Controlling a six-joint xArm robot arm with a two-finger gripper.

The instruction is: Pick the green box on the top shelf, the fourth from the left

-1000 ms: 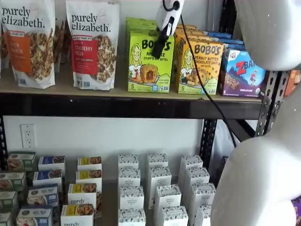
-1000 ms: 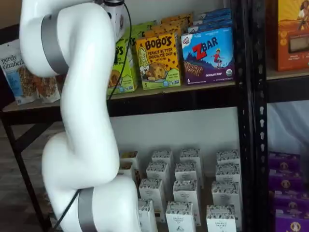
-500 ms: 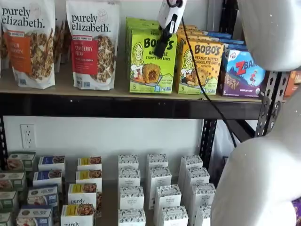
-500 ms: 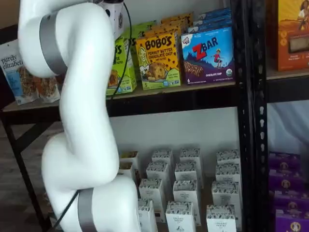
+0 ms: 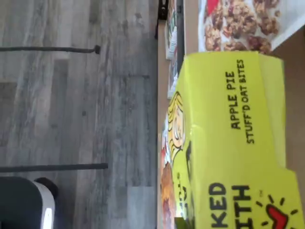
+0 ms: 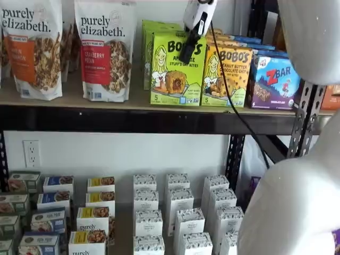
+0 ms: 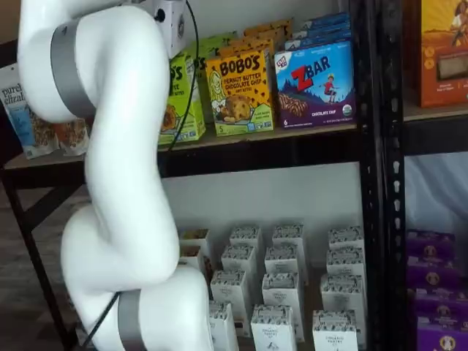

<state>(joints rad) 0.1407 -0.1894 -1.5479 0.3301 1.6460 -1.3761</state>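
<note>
Your gripper [image 6: 189, 50] is pinching the green box [image 6: 178, 69], which leans out at the front of the top shelf [image 6: 133, 119], left of the orange carton [image 6: 227, 71]. Only the wrist view shows its glossy cardboard top [image 5: 228, 129].

A plain white wall [image 6: 122, 154] stands behind the racking, with a white power outlet [image 6: 31, 153] set low on it. Black perforated uprights [image 7: 386, 183] frame the bays. Below, the floor [image 5: 76, 114] is grey wood-look planking. The light is even.
</note>
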